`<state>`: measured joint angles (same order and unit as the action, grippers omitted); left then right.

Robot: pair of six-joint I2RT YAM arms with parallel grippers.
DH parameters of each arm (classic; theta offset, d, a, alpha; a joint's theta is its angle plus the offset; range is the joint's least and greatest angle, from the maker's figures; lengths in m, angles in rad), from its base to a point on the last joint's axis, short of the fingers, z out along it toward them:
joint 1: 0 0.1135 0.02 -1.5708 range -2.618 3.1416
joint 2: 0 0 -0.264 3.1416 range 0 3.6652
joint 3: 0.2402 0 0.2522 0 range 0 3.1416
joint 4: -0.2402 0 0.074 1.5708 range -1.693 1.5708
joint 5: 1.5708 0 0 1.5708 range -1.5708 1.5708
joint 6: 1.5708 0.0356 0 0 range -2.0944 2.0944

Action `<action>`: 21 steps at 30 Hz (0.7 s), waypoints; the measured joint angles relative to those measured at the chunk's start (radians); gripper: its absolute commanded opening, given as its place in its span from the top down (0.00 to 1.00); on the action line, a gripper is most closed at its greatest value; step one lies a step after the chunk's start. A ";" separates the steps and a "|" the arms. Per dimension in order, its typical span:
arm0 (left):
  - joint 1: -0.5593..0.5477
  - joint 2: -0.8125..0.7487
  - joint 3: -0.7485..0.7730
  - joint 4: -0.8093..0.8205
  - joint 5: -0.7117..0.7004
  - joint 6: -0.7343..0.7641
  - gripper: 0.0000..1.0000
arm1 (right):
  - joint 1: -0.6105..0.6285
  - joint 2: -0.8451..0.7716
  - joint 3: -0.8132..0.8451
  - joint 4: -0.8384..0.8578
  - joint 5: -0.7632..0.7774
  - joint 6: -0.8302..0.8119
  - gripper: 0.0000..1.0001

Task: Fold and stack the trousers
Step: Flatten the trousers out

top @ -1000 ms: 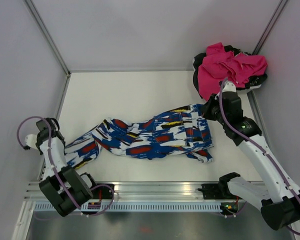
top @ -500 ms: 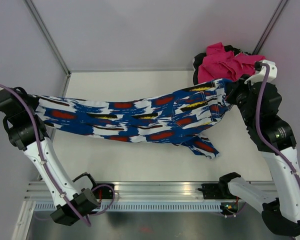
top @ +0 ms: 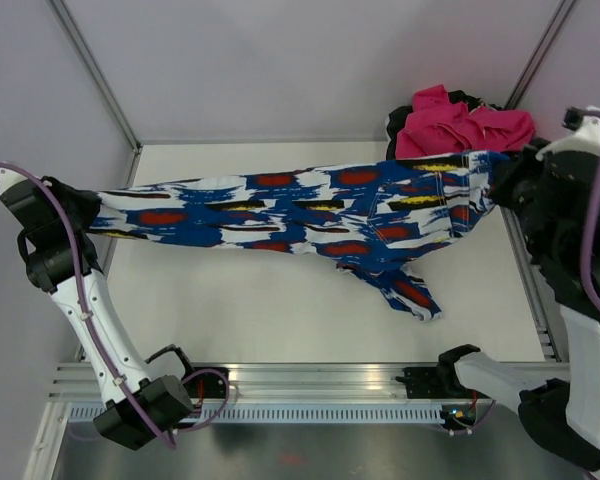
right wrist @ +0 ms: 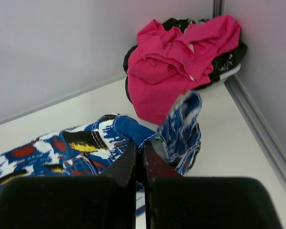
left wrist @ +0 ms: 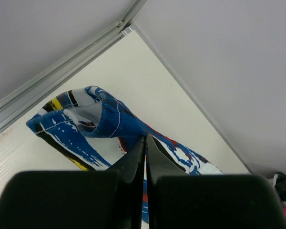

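The trousers (top: pixel 300 215), royal blue with white, red, black and yellow blotches, hang stretched across the table between both arms. My left gripper (top: pixel 88 222) is shut on a leg hem at the left, and the pinched fabric (left wrist: pixel 112 124) bunches just past its tips (left wrist: pixel 146 138). My right gripper (top: pixel 495 175) is shut on the waist end at the right, where a blue fold (right wrist: pixel 133 131) sits over its tips (right wrist: pixel 139 143). One loose leg (top: pixel 405 290) droops onto the table below the waist.
A pink garment (top: pixel 455 130) lies heaped on dark clothes in the far right corner, also seen in the right wrist view (right wrist: pixel 178 57). White walls and metal rails (top: pixel 95 70) close in the table (top: pixel 280 310) on three sides.
Both arms have lifted and spread apart, raising the trousers from a low, slack sag between the grippers into a taut horizontal span. The second leg now dangles.
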<state>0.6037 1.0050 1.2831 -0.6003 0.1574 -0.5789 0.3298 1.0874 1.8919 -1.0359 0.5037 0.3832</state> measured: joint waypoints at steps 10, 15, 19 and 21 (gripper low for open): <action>-0.117 0.026 0.036 -0.027 0.005 0.032 0.98 | -0.028 -0.293 -0.127 -0.235 0.064 0.154 1.00; -0.155 0.055 -0.035 -0.019 -0.027 0.032 0.98 | -0.032 -0.175 -0.604 -0.102 0.027 0.185 1.00; -0.158 0.079 -0.167 -0.010 -0.060 0.032 0.98 | -0.040 0.070 -0.730 0.035 -0.006 0.191 1.00; -0.159 0.097 -0.201 -0.009 -0.072 0.032 0.98 | -0.063 0.103 -0.725 0.097 -0.006 0.182 1.00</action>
<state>0.4450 1.1015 1.0821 -0.6094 0.0856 -0.5465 0.2668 1.1900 1.1667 -0.9394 0.4980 0.5655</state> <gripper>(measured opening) 0.026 0.028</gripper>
